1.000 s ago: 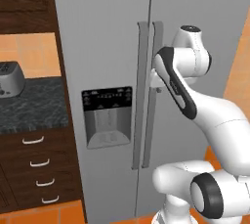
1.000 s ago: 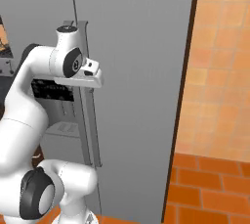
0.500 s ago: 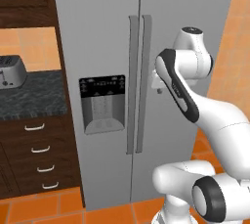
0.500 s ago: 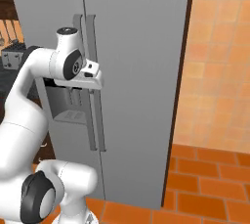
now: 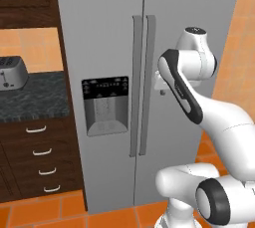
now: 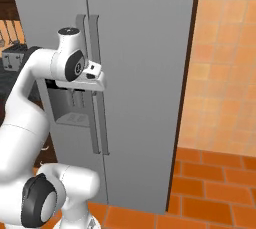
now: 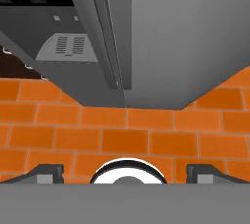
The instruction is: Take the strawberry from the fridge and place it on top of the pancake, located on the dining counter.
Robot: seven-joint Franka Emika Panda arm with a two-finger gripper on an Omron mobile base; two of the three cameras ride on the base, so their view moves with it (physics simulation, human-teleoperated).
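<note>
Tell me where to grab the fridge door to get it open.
Probably the right door's long vertical handle, beside the centre seam of the fridge. Come straight at it from the front, with the end effector open and its fingers set to either side of the bar, since it stands proud of the closed door.

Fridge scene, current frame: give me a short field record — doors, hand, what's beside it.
fridge: light grey, two doors, both shut
handles: two long vertical bars at the centre seam
dispenser: black panel on the left door
hand: open, empty, looking down past the door fronts at the orange tile floor
toaster: on the dark counter left of the fridge
strawberry: hidden
</note>
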